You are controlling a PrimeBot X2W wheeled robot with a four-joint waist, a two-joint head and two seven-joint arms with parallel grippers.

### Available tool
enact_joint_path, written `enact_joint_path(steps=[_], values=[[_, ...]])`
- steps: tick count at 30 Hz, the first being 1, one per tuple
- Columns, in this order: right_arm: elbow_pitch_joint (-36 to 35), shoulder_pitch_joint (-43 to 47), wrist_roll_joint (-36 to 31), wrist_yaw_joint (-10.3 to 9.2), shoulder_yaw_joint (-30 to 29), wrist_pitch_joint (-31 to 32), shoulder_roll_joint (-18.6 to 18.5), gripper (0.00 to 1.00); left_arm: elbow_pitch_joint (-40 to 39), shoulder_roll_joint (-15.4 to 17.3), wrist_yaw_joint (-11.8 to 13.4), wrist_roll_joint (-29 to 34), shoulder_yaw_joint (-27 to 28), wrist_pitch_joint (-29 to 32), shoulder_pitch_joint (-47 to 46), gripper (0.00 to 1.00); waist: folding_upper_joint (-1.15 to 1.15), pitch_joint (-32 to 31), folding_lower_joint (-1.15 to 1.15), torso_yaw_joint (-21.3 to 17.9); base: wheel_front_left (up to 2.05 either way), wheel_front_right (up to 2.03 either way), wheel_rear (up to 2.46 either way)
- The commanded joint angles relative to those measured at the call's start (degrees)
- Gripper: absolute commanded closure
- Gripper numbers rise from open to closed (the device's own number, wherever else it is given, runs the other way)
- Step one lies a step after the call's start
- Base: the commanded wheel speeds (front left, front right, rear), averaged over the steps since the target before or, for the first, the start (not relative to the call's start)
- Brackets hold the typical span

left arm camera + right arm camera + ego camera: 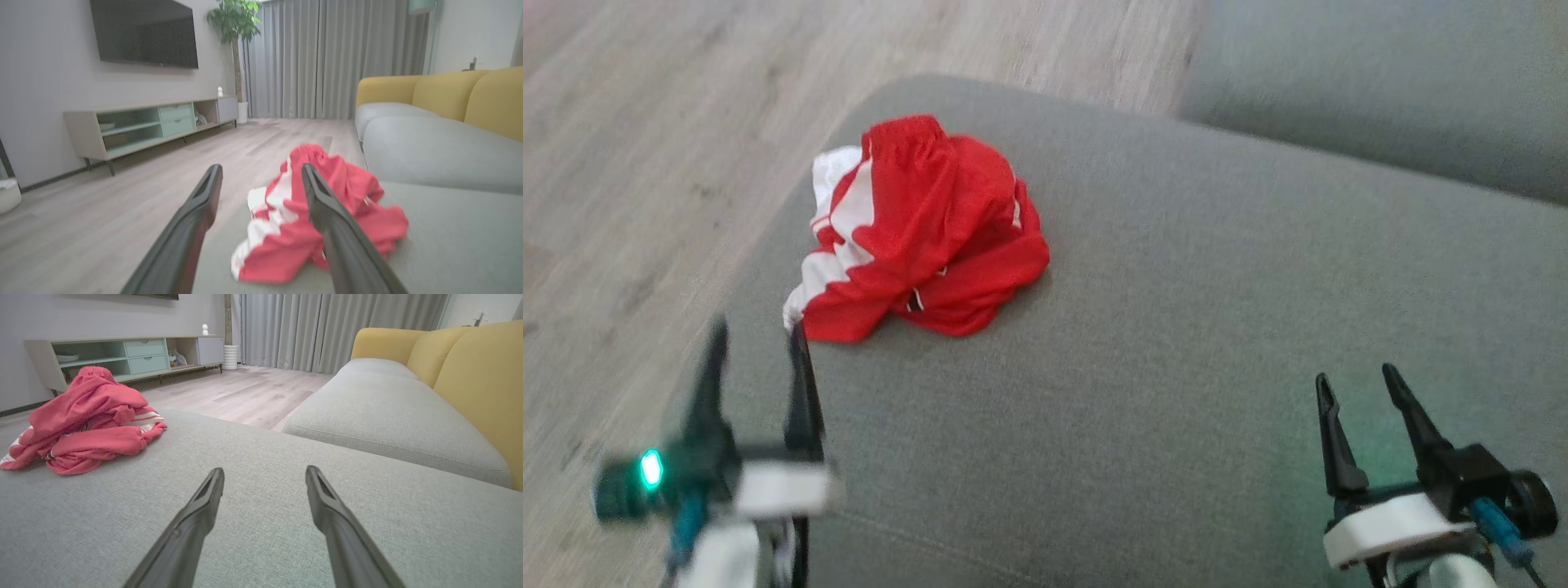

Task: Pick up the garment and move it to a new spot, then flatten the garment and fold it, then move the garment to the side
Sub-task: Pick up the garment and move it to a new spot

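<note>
The garment [923, 229] is a crumpled red piece with white panels, bunched in a heap near the left edge of a grey sofa cushion [1176, 343]. My left gripper [756, 339] is open just below the heap's near-left corner, nothing between its fingers. In the left wrist view the garment [286, 228] lies straight ahead, partly behind the right finger of the open left gripper [261, 171]. My right gripper [1354, 380] stands open over bare cushion at the lower right, far from the cloth. The right wrist view has the garment [81, 420] at its left, and the right gripper [264, 473] open.
Wooden floor [645, 163] lies beyond the cushion's left edge. A second grey seat cushion [1380, 90] sits at the back right, with yellow backrests [478, 371] behind. A TV cabinet [151, 122] and grey curtains [327, 57] stand across the room.
</note>
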Motion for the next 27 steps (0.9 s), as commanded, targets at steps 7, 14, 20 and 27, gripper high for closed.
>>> enact_joint_path(steps=[7, 14, 20, 27], values=[[-5.07, -7.99, -7.06, -0.04, -0.93, -0.78, -1.87, 0.0, 9.25, 4.34, -4.93, 1.37, 1.26, 1.06, -30.04, 0.0, 0.0, 14.89, 0.0, -1.55, 0.0, 0.0, 0.0], [-7.16, -11.75, -7.75, -0.04, -1.3, -0.78, -4.91, 0.0, 25.66, 6.45, -7.0, 0.7, 0.8, 9.51, -49.14, 0.0, 0.0, 22.47, 0.0, -4.51, 0.0, 0.0, 0.0], [-8.02, -13.53, -7.71, -0.04, -1.42, -0.78, -5.79, 0.0, 40.35, 7.07, -8.43, -2.5, 1.64, 18.9, -56.53, 0.0, 0.0, 26.68, 0.0, -6.97, 0.0, 0.0, 0.0], [-7.74, -14.48, -7.65, -0.04, -1.22, -0.78, -5.26, 0.0, 47.06, 7.33, -8.96, -3.68, 1.42, 13.04, -60.12, 1.0, 0.0, 26.74, 0.0, -7.72, 0.0, 0.0, 0.0]])
